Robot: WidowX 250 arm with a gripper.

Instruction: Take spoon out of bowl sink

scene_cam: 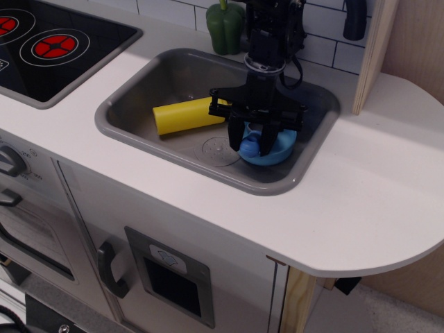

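Spoon [250, 144] is sitting in the bowl [279, 150], at the right end of the sink [139, 90]. The gripper [250, 146] is right over the bowl, fingers [236, 141] pinched onto the chunky blue handle as far as I can tell. I'd lift straight up so the light, smooth plastic bowl doesn't tip. A yellow bottle [182, 116] lies just left of the bowl.

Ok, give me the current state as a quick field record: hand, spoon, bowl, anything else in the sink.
hand: lowered into the bowl, fingers closed in around the spoon's blue handle; firm grip cannot be confirmed
spoon: in the bowl, mostly hidden by the fingers
bowl: light blue, on the sink floor, right side
sink: grey basin
yellow bottle: lying on its side, left of the bowl
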